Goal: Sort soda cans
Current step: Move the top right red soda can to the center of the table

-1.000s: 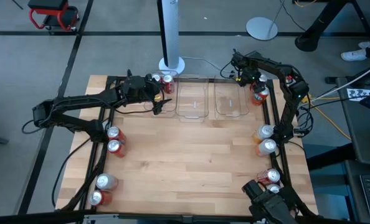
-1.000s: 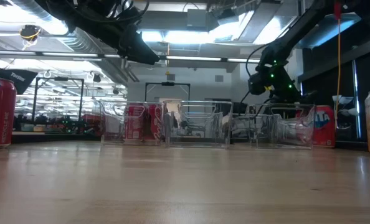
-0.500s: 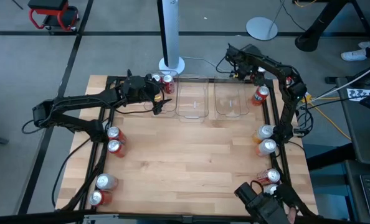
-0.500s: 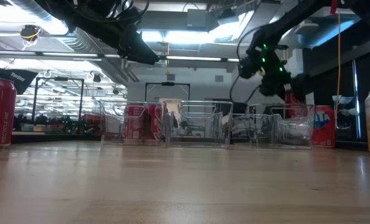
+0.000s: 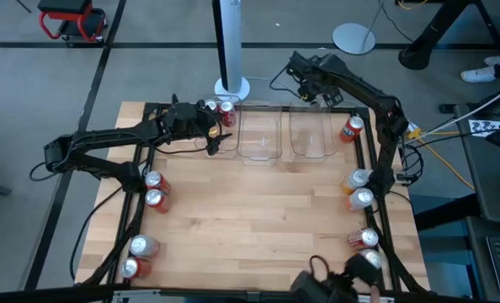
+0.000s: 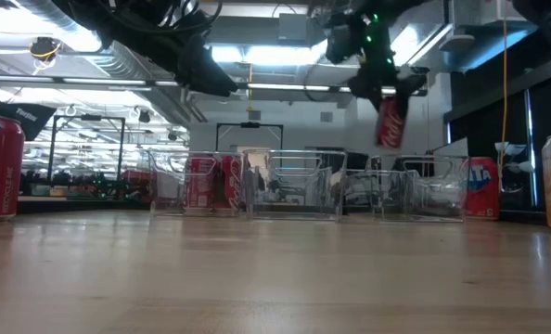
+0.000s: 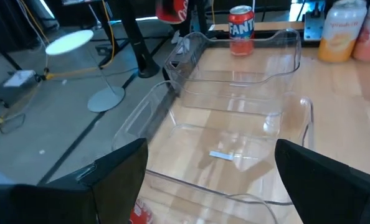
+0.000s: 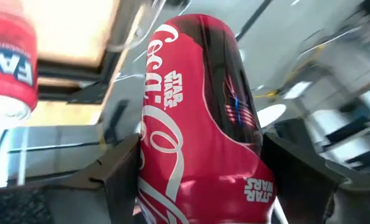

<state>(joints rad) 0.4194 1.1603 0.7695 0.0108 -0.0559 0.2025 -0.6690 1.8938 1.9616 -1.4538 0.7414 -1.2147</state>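
My right gripper (image 5: pixel 311 84) hangs high over the far end of the right clear bin (image 5: pixel 311 139), shut on a red Coca-Cola can (image 6: pixel 391 122). An orange Fanta can (image 5: pixel 352 128) stands to the right of that bin. My left gripper (image 5: pixel 212 140) hovers open above the left bin (image 6: pixel 197 181), which holds red cans (image 6: pixel 202 182); nothing is between its fingers (image 7: pixel 119 171). Further cans stand upright in pairs along the left edge (image 5: pixel 154 188) and the right edge (image 5: pixel 359 189). My right gripper pinches the Coca-Cola can's side wall (image 8: pixel 200 143) between its two fingers (image 8: pixel 119 177), one on each side of the body. The can is lifted clear of the table and hangs tilted below the gripper (image 6: pixel 379 88).
The middle bin (image 5: pixel 260 136) lies between the other two by the far edge. Two cans (image 5: pixel 219 108) stand in the far end of the left bin near a white pole base (image 5: pixel 231 87). More cans sit at the near corners (image 5: pixel 137 257) (image 5: pixel 366 248). A dark device (image 5: pixel 343 284) shows at the near edge.
My right gripper has lifted the red can from beside the Fanta can and carried it up and toward the table's left, along the far edge, tipping it. The Fanta can stays in place. The dark device at the near edge has shifted left.
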